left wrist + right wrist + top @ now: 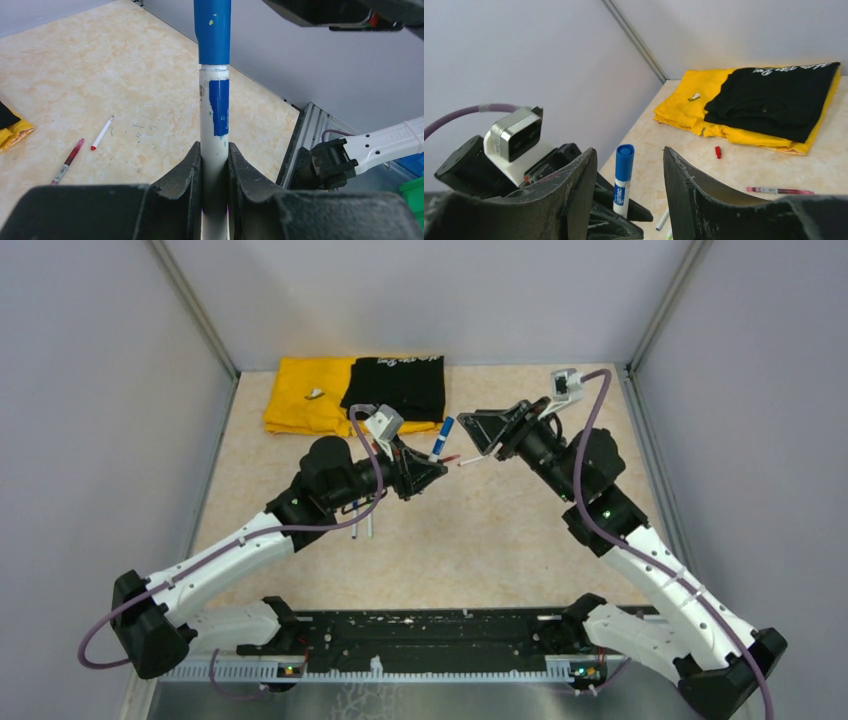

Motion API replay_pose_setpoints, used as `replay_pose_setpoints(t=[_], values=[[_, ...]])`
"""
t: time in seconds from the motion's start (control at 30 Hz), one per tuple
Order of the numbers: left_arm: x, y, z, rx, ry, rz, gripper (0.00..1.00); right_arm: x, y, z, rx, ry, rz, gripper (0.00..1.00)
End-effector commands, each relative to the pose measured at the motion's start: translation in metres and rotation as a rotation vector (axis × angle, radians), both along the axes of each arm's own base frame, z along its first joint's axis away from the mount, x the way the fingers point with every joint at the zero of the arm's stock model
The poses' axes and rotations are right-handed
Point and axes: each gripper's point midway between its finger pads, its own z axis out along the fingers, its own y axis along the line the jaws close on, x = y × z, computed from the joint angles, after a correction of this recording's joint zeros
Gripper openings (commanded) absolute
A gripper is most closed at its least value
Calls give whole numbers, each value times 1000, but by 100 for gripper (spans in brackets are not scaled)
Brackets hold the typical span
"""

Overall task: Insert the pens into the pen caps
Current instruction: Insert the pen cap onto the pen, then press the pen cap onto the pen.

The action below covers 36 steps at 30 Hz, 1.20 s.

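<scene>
My left gripper (215,147) is shut on the white barrel of a pen (215,120), which it holds upright above the table. A blue pen cap (214,30) sits on that pen's top end. My right gripper (629,150) is open, its fingers pointing toward the capped pen (623,180) without touching it. In the top view the two grippers (425,468) (482,436) face each other over mid-table, the blue-capped pen (441,438) between them. A white red-tipped pen (102,133), a maroon pen (67,161) and a loose red pen cap (718,152) lie on the table.
A folded yellow cloth (300,395) and a black cloth (395,385) lie at the back of the table. Two more pens (362,525) lie under my left arm. Grey walls close in the sides and back.
</scene>
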Motion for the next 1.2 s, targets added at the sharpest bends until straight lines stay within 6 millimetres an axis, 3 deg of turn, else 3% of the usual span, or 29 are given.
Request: replay_pose_setpoints(t=[0.0, 0.17, 0.63, 1.0, 1.17], values=[[-5, 0, 7, -14, -30, -25, 0, 11, -4, 2, -108, 63, -59, 50], [-6, -3, 6, -9, -30, -43, 0, 9, 9, 21, -87, 51, 5, 51], [-9, -7, 2, 1, -18, -71, 0, 8, 28, 17, -103, 70, 102, 47], [-7, -9, 2, 3, -14, -74, 0, 7, 31, 11, -102, 71, 119, 26], [1, -9, 3, 2, 1, -35, 0, 11, 30, -5, -107, 108, 99, 16]])
